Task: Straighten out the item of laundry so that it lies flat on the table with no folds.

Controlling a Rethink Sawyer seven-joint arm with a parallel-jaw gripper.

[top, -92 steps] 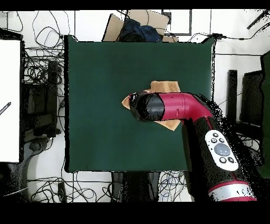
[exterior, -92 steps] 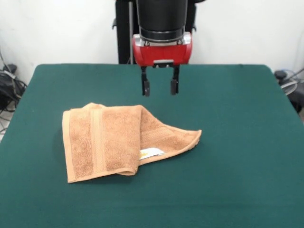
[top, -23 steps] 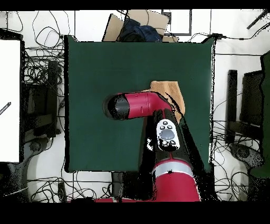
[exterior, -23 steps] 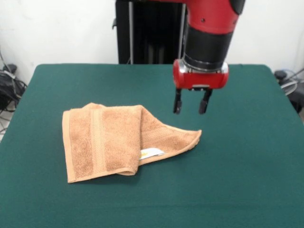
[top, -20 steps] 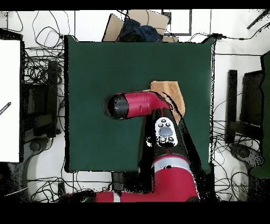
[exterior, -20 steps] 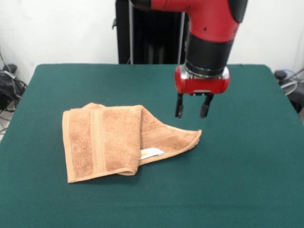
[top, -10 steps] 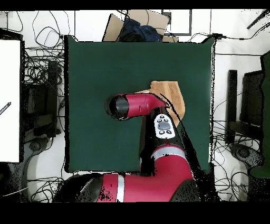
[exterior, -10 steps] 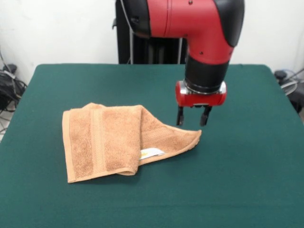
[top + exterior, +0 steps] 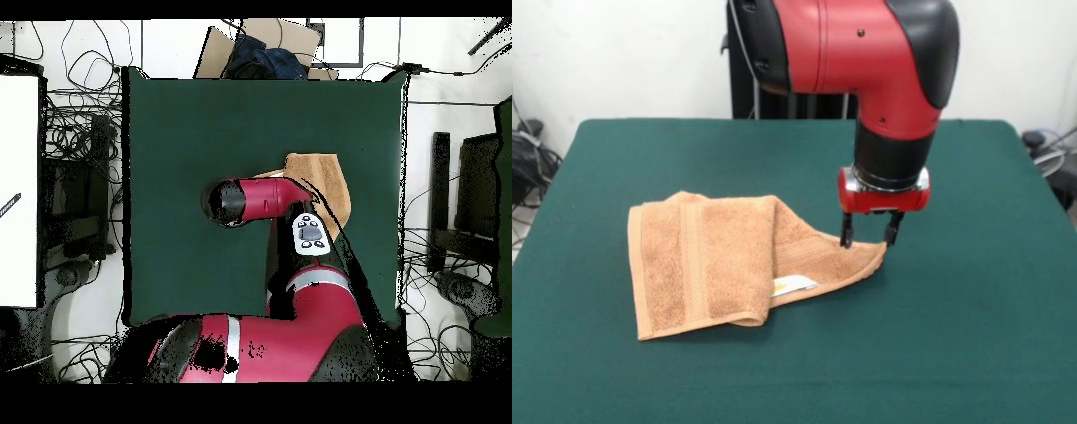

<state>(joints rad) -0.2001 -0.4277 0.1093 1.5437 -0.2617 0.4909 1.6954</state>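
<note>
The gripper [image 9: 869,237] has come down since half a second ago and now stands at the pointed corner of the orange-tan towel [image 9: 724,261], its fingers [image 9: 846,233] apart, one on each side of that corner; whether they touch the cloth cannot be told. The towel has not shifted over the earlier frames: it lies folded over itself slightly left of centre in the front view, a woven band [image 9: 693,256] running across its upper layer and a small white label [image 9: 793,283] showing on the lower layer.

In the overhead view the arm [image 9: 262,198] covers part of the towel and hides the gripper entirely.

The table [image 9: 971,336] has a dark green cloth-like top. Tangled cables [image 9: 75,130] lie on the floor around it, behind it a white wall [image 9: 618,53].
</note>
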